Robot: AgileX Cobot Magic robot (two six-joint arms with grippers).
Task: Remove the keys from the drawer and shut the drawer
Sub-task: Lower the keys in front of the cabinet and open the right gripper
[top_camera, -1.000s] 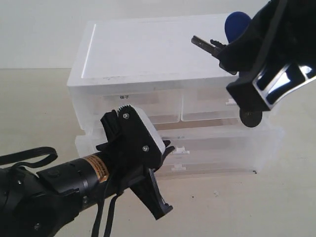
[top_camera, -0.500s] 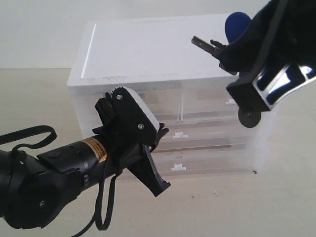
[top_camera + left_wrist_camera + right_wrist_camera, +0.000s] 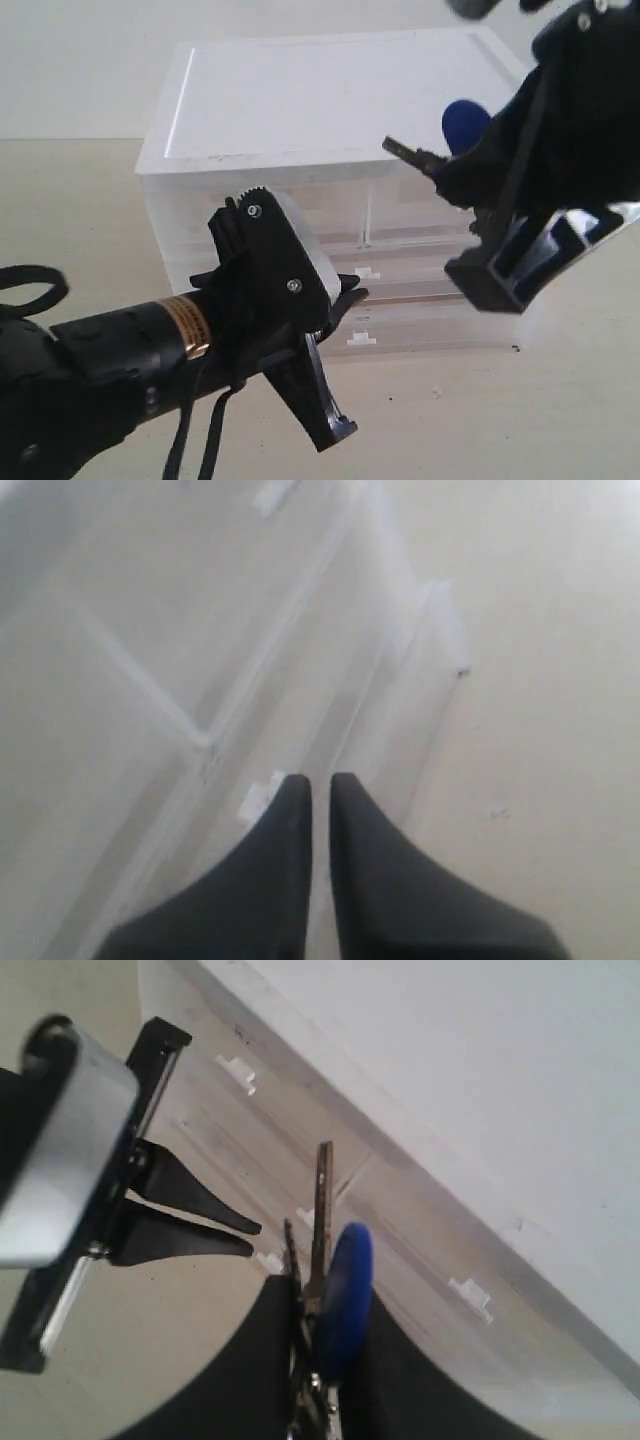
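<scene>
Orange sticker (image 3: 186, 325) on the left arm: print too small to read. The left gripper (image 3: 318, 780) has its jaws pressed together with nothing between them, tips just beside the drawer (image 3: 430, 272), near its white tab (image 3: 367, 272). The drawer looks pushed in flush, though the arm hides part of the unit (image 3: 300, 100). The right gripper (image 3: 452, 172) is clamped on the keys (image 3: 345, 1295), held in the air in front of the unit. The right wrist view shows the fob plus blades; the exterior view shows the fob and one blade (ring hidden).

Left pincer (image 3: 320, 780) closed, right pincer (image 3: 322, 1305) raised, clamped
</scene>
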